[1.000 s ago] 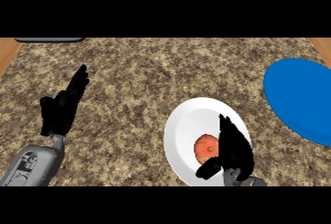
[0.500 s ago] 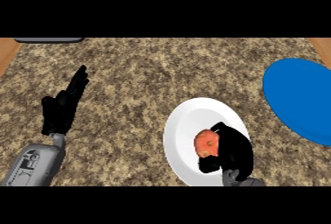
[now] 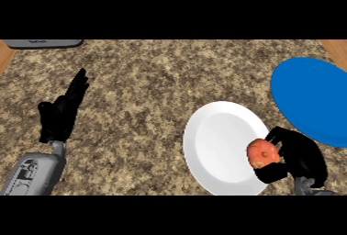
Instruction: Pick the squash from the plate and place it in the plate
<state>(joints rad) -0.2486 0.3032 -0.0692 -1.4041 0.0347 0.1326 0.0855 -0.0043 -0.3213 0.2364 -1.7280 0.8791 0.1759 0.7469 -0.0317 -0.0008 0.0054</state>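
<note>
My right hand [image 3: 301,158] is curled round an orange squash [image 3: 261,154] at the right rim of the white plate [image 3: 217,147]. The squash shows to the left of the palm, between the thumb and the fingers, over the plate's right edge. A blue plate [image 3: 311,98] lies just beyond and to the right, at the view's right side. My left hand [image 3: 62,114] rests open at the left with its fingers pointing up, far from both plates.
The speckled brown counter [image 3: 149,92] runs across the whole view. A grey appliance edge [image 3: 44,43] shows at the top left. Wooden strips mark the counter's far left and right top corners.
My right hand closed round the squash and shifted right with it, from the white plate's middle to its right rim. The left hand stayed where it was.
</note>
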